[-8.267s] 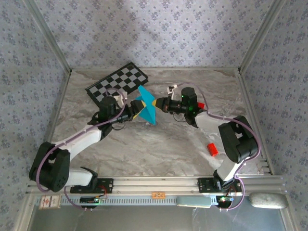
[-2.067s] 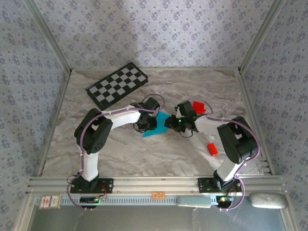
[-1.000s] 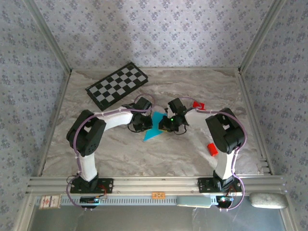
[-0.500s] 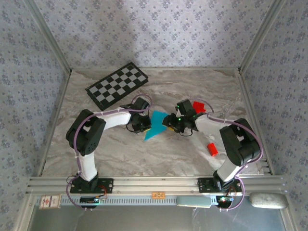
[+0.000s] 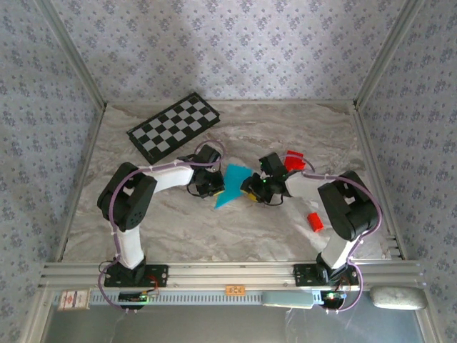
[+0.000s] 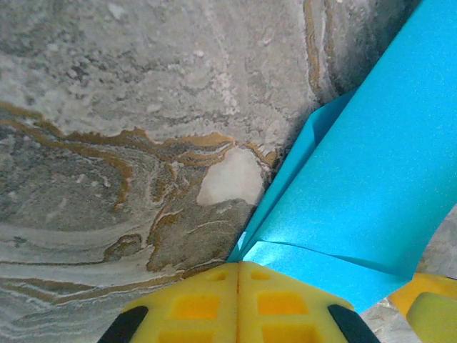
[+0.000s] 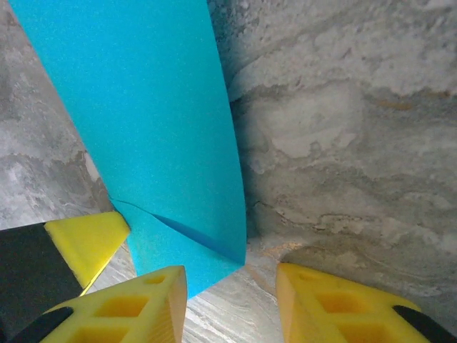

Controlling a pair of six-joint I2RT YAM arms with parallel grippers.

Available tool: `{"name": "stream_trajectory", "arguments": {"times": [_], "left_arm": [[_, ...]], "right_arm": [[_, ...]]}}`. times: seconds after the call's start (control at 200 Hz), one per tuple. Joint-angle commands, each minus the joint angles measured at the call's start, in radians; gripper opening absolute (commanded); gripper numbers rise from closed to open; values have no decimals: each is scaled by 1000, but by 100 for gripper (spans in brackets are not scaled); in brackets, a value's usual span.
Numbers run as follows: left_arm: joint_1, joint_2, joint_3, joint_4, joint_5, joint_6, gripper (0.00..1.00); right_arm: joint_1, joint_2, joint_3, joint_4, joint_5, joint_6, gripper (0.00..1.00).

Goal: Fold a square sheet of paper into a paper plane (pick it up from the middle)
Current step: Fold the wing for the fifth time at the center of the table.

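Note:
The cyan sheet of paper (image 5: 230, 185) is folded into a slim pointed shape near the table's middle. My left gripper (image 5: 214, 184) is at its left edge. In the left wrist view its yellow jaws (image 6: 239, 266) are pressed together, and the paper's (image 6: 357, 179) folded layers run into their tips. My right gripper (image 5: 250, 189) is at the paper's right edge. Its jaws (image 7: 232, 275) stand open, with the near corner of the paper (image 7: 157, 121) just inside the gap, by the left finger (image 7: 136, 304). The other arm's yellow fingertip (image 7: 87, 241) touches the paper's left side.
A black-and-white checkered board (image 5: 175, 127) lies at the back left. One red block (image 5: 293, 160) sits behind my right arm and another (image 5: 313, 221) near the right front. The metal frame rail (image 5: 235, 271) runs along the near edge.
The right gripper's jaws have opened and it has drawn back a little to the right of the paper. The left gripper shifted slightly left and has closed. The paper lies in much the same place.

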Motion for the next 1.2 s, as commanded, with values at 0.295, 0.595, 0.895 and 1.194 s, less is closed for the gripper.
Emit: {"name": "stream_trajectory", "arguments": {"times": [0.295, 0.595, 0.895, 1.194], "left_arm": [[-1, 39, -39, -68, -31, 10, 7], [2, 35, -38, -76, -36, 19, 6], [7, 35, -39, -80, -41, 22, 6], [9, 35, -34, -84, -45, 26, 6]], "right_arm": [[6, 49, 17, 136, -80, 18, 30], [-18, 42, -10, 209, -98, 19, 25], [-49, 48, -54, 281, -137, 40, 26], [-52, 92, -87, 414, -203, 99, 24]]}}
